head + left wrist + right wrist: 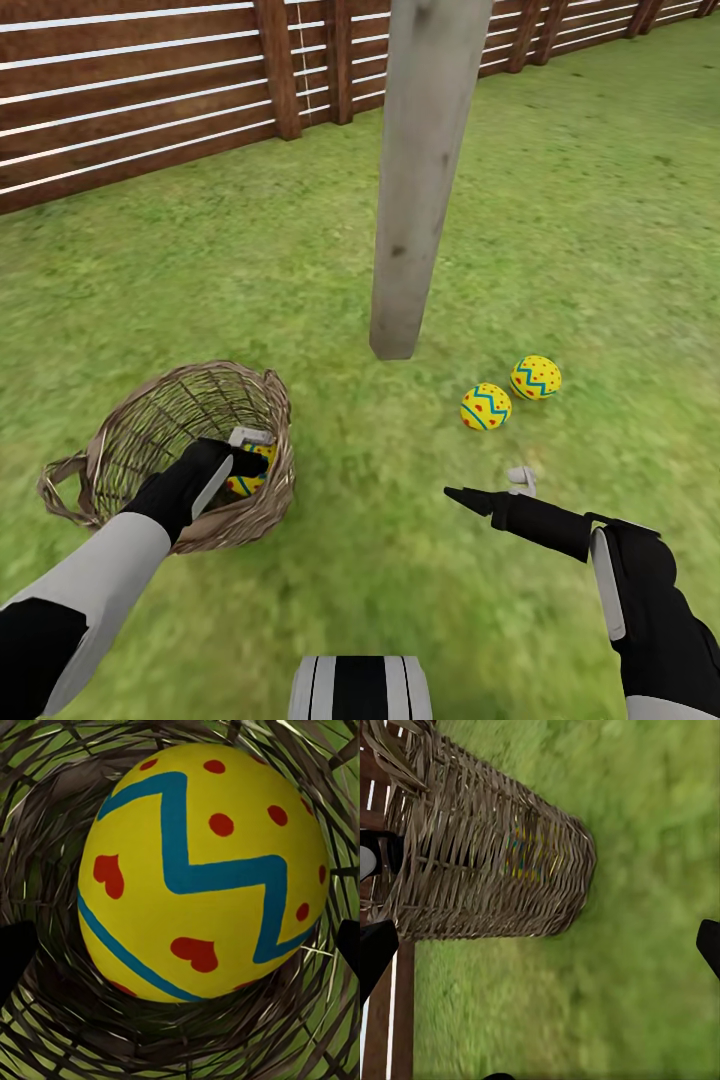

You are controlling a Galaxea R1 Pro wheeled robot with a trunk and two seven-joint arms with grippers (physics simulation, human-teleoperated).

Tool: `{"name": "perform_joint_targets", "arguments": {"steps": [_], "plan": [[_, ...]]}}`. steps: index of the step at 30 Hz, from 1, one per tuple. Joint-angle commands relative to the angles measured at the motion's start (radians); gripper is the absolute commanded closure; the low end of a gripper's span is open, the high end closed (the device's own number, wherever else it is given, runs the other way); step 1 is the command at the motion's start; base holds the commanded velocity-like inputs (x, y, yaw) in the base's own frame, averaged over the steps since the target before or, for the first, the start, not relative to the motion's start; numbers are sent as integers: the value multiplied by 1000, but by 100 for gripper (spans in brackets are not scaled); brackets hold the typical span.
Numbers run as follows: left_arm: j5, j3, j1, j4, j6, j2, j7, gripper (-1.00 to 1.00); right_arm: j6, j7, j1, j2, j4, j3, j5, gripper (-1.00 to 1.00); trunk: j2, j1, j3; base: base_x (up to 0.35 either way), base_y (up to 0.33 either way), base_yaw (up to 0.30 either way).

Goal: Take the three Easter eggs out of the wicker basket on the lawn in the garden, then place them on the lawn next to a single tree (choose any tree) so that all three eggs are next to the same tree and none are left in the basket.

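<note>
Two eggs (510, 392) lie on lawn (600, 200) by the trunk; right hand (490, 490) spread, left hand (245, 450) unclear.

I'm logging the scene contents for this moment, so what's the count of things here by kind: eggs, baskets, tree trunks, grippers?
Easter eggs: 3, two on the lawn by the trunk, one in the basket
Wicker basket: 1
Tree trunk: 1
Grippers: 2, left gripper and right gripper
Total: 7
</note>
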Motion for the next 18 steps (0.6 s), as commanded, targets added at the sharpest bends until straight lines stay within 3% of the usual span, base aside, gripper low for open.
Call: {"name": "perform_joint_targets", "arguments": {"steps": [1, 5, 9, 18], "plan": [[7, -5, -1, -2, 3, 1, 4, -100, 8, 3, -1, 0, 0, -1, -1, -100, 0, 0, -1, 0, 0, 0], [7, -5, 0, -2, -12, 1, 4, -100, 8, 4, -1, 0, 0, -1, -1, -100, 0, 0, -1, 0, 0, 0], [7, -5, 4, -2, -32, 1, 4, -100, 8, 4, -1, 0, 0, -1, -1, -100, -1, 2, -16, 0, 0, 0], [8, -5, 6, -2, -43, 1, 4, -100, 8, 4, -1, 0, 0, -1, -1, -100, -1, 2, -16, 0, 0, 0]]}}
